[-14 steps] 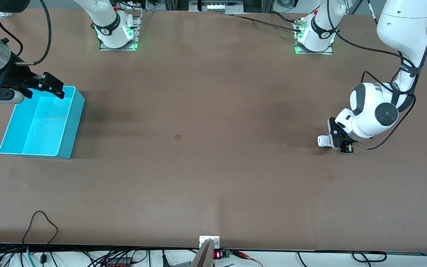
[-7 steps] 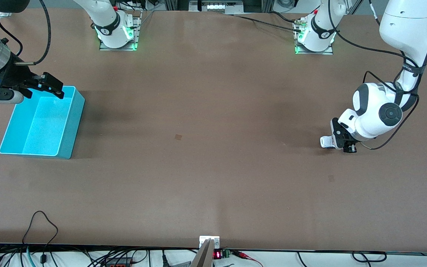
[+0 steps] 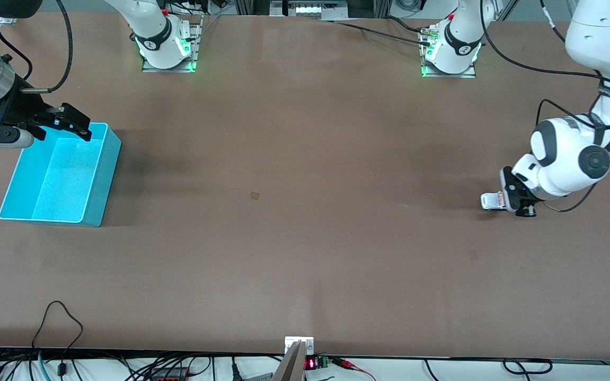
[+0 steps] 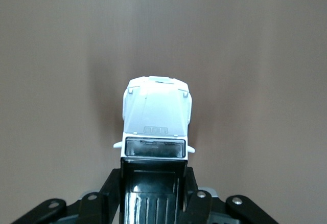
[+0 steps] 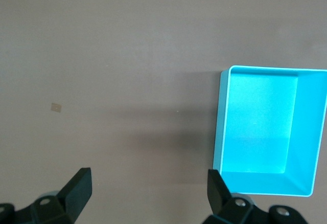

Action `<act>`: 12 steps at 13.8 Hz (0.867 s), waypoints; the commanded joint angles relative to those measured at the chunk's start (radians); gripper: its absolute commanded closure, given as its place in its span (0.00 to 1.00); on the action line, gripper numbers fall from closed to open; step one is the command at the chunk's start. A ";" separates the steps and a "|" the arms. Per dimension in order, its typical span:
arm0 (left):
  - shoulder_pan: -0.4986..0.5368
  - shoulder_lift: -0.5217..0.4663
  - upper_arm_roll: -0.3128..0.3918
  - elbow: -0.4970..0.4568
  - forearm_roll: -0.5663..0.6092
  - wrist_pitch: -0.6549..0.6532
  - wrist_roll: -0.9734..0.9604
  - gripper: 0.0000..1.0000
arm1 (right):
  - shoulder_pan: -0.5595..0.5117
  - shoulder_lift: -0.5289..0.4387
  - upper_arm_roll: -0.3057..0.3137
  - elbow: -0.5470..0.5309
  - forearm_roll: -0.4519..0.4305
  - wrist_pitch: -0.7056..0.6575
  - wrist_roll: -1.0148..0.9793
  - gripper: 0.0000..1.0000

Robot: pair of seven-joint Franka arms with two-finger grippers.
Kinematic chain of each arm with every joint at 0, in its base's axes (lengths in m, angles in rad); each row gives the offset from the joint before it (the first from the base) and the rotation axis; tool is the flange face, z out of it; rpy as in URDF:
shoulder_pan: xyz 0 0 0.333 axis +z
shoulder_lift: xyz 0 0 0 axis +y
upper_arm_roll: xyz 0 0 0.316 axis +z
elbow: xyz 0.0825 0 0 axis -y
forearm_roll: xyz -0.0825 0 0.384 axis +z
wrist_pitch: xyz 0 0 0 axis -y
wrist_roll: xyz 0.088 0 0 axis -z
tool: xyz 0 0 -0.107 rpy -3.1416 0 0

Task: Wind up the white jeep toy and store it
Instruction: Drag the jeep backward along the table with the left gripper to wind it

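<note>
Front view: my left gripper [image 3: 502, 202], clamped on the white jeep toy [image 3: 490, 201], has dragged it along the table toward the left arm's end, 1 pull-back stroke, likely winding it.

Left wrist view: fingers [image 4: 113, 183] grip the jeep's black roof.

Right wrist view: my right gripper [image 5: 148, 196] waits, jaws apart, over the turquoise bin [image 5: 223, 127].

Bare brown table [image 3: 305, 238] between both arms, turquoise bin [image 3: 101, 180] at right arm's end
</note>
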 commanded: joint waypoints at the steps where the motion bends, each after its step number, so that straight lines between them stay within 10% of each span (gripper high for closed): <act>1: 0.087 0.068 -0.006 0.008 0.023 -0.016 0.077 0.86 | -0.002 -0.026 0.001 -0.020 -0.006 -0.006 -0.007 0.00; 12: 0.189 0.108 -0.004 0.068 0.026 -0.015 0.244 0.85 | -0.001 -0.024 0.003 -0.020 -0.006 -0.006 -0.007 0.00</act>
